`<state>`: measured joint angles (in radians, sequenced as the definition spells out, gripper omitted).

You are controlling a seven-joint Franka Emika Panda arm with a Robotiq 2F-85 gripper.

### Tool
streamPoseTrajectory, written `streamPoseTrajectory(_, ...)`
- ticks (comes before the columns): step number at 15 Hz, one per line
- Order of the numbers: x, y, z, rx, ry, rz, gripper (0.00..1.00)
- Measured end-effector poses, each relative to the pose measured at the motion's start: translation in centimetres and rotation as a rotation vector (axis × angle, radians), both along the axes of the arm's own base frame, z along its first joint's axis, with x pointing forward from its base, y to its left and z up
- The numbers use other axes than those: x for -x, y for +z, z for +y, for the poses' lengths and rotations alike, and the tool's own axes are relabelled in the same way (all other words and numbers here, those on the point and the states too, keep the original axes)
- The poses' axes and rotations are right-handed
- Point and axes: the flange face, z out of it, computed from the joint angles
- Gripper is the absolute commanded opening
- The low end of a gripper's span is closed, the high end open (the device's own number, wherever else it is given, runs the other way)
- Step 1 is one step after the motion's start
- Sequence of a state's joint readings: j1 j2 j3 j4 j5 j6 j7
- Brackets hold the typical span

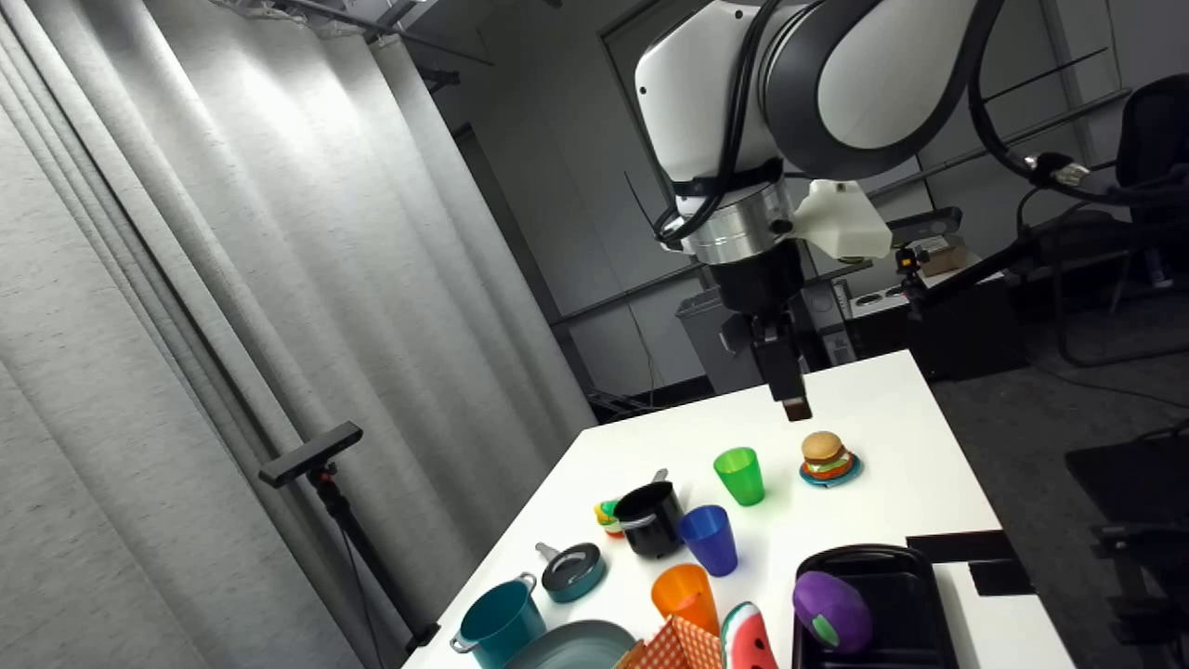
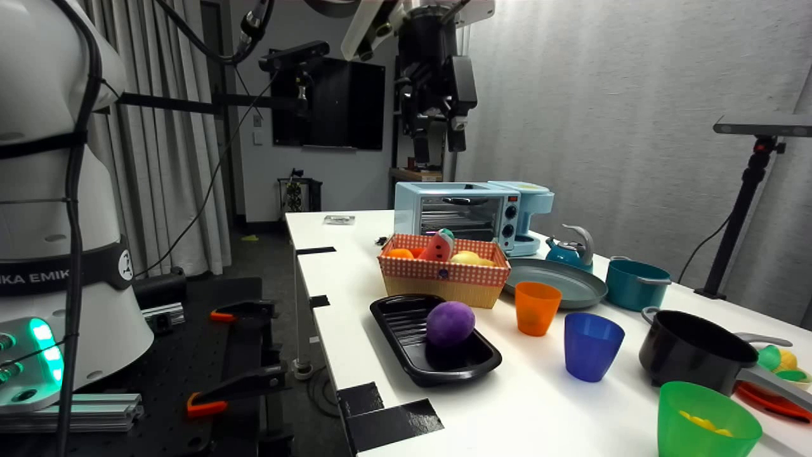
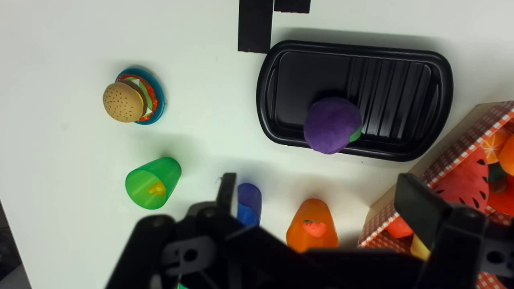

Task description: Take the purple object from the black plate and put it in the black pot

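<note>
We see the purple object (image 2: 450, 324) resting in the black plate (image 2: 399, 317), by its long rim farther from the robot's base (image 2: 101, 336); the plate lies near the edge of the worktop (image 2: 520, 412) facing that base. The gripper (image 2: 439, 152) hangs well above, released, its fingers (image 3: 417, 208) spread wide in the wrist view. Nearer the opposite edge we find the black pot (image 2: 688, 349), with the blue cup (image 2: 590, 349) between pot and plate. In an exterior view, a toy burger (image 1: 824, 448) sits towards a corner.
</note>
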<state>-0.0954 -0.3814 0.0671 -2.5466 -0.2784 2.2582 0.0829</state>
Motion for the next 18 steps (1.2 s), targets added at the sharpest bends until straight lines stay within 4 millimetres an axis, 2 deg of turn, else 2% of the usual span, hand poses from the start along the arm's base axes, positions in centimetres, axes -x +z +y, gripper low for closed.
streamPoseTrajectory(5, -0.1, -0.3, 0.1, -0.003, 0.004, 0.008, 1.0)
streamPoseTrajectory(8, -0.3, -1.5, 0.7, -0.014, 0.012, 0.033, 1.0)
streamPoseTrajectory(14, -1.3, -5.2, 3.1, -0.092, 0.022, 0.072, 1.0)
streamPoseTrajectory(18, -2.3, -8.5, 3.4, -0.133, 0.009, 0.084, 1.0)
